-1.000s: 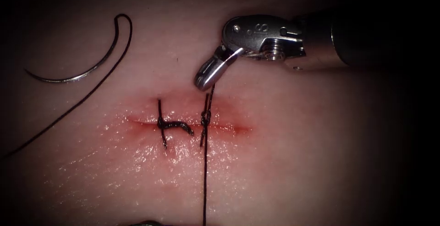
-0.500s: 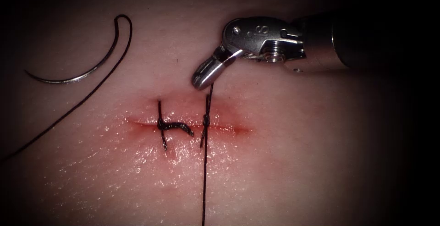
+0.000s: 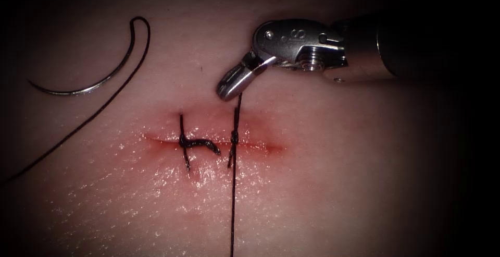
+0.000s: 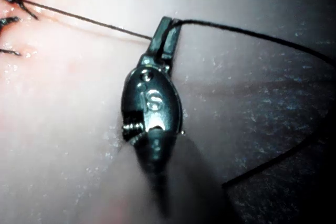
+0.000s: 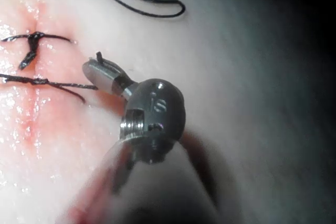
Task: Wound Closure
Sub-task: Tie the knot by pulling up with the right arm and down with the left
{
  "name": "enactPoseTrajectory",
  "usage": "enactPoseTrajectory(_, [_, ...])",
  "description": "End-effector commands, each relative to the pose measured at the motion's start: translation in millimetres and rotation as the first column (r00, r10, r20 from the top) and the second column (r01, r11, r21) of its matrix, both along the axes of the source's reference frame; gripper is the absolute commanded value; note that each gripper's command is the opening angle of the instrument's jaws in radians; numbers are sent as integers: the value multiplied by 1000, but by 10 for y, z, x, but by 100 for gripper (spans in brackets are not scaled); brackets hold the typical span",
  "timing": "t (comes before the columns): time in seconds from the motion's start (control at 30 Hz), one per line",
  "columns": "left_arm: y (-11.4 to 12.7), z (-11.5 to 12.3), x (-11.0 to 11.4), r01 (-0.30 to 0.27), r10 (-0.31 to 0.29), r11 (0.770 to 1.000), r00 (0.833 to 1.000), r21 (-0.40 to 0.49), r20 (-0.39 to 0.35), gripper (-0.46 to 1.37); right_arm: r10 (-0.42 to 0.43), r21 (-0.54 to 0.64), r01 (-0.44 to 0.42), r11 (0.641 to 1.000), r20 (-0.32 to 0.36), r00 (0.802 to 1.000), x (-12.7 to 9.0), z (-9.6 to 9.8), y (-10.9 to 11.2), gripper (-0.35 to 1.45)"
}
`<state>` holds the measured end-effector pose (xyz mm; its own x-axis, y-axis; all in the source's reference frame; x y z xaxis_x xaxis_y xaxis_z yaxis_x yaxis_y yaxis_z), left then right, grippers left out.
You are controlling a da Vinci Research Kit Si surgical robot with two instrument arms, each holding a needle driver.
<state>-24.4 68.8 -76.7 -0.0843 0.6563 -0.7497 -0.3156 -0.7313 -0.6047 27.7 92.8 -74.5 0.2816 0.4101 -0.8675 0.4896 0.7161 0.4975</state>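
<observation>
The right tool (image 3: 227, 90) comes in from the right, its jaws shut on the short thread end just above the cut (image 3: 263, 146). From there the thread (image 3: 233, 199) runs down through a knot (image 3: 234, 138) on the cut and off the lower edge. The left tool (image 4: 164, 31) has its jaws shut on that long thread (image 4: 94, 22), which is taut toward the stitches. The curved needle (image 3: 88, 86) lies free on the tissue at the upper left, held by neither tool and not in the tissue. The right tool (image 5: 97, 74) holds the thread end (image 5: 63, 85) beside the stitches.
A finished stitch with a cut tail (image 3: 195, 143) sits on the cut left of the knot. The needle's thread (image 3: 78, 126) trails down to the left edge. Red fluid and wet sheen lie around the cut on the tissue (image 3: 338, 173).
The right tool's jaws shifted slightly left and up with the thread end. The loose strands at the knot have drawn closer. A glint of metal at the lower edge has gone.
</observation>
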Motion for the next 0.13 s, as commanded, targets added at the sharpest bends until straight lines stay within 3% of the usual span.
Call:
enactPoseTrajectory(0.03, [1,0,0,0,0,1000,1000,0,1,-35,5,-2,-5,1000,3,1000,0,-1,-1,-35])
enactPoseTrajectory(0.13, [2,1,0,1,-1,1000,1000,0,0,-35,6,-7,-6,1000,0,1000,1,-3,-2,-35])
